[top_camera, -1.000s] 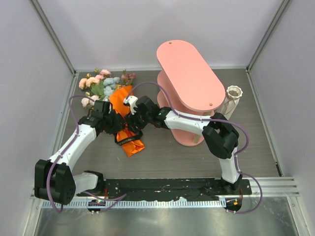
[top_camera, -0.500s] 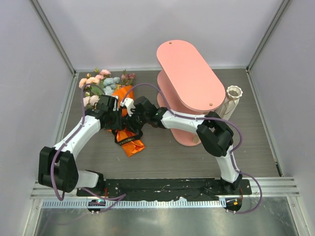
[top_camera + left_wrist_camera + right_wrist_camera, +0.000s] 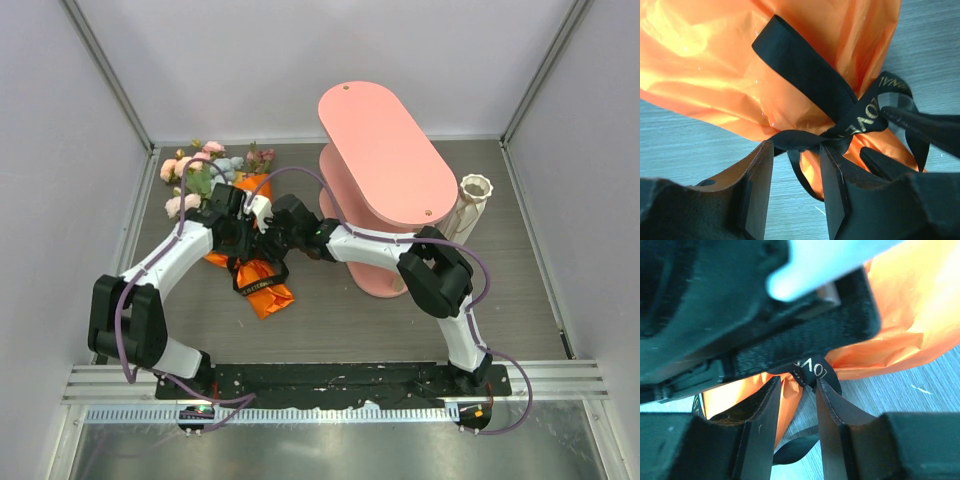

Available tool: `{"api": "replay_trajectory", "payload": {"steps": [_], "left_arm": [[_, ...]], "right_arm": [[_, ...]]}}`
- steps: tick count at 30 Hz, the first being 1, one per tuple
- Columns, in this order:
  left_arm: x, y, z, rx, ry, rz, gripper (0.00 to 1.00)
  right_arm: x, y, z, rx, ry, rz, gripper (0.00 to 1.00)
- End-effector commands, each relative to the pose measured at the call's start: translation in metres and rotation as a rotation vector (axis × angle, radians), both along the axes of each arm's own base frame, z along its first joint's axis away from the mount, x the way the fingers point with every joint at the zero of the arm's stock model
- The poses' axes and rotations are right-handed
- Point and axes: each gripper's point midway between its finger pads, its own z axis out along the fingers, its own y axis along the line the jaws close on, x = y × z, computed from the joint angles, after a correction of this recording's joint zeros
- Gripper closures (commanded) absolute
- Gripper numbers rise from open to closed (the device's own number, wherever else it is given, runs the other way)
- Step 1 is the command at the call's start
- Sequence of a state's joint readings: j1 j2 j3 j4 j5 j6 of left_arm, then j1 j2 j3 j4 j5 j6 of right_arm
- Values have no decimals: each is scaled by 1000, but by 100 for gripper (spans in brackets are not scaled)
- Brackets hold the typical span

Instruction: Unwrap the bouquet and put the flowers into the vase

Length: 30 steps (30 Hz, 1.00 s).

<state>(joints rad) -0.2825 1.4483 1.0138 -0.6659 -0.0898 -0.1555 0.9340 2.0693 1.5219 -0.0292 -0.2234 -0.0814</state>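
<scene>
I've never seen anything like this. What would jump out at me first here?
The bright orange paper of the bouquet, lying left of centre, grabs the eye, with both robot arms bent over its black bow. Next comes the tall pink shelf right of centre, a small cream vase at its right. Pastel flowers spill toward the back left corner.

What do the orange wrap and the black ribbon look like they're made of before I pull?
Orange wrap: probably thin plastic film or waxed paper; glossy, slightly translucent, with bright glare and soft creases. Black ribbon: woven fabric, likely grosgrain; matte, fine ribbing, gold printed letters.
</scene>
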Motion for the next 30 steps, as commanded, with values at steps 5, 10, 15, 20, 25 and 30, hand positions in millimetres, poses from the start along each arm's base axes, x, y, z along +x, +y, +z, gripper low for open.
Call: {"api": "replay_trajectory", "payload": {"steps": [5,10,15,20,25,30], "left_arm": [[9,-14,-4,-10,56,-93,54],[13,-14,0,-6,44,-95,73],[5,-5,15,-7,-4,1,90],[-14,8,30,-44,-83,183,100],[-32,25,31,-72,-144,414,100],[-37,25,34,-144,-196,502,100]], "right_arm": [[4,18,16,78,-70,50,68],[5,15,12,77,-84,41,78],[21,11,17,96,-131,-75,99],[44,-10,28,123,-223,-341,99],[49,-23,35,166,-245,-502,99],[48,-25,44,218,-253,-525,99]]}}
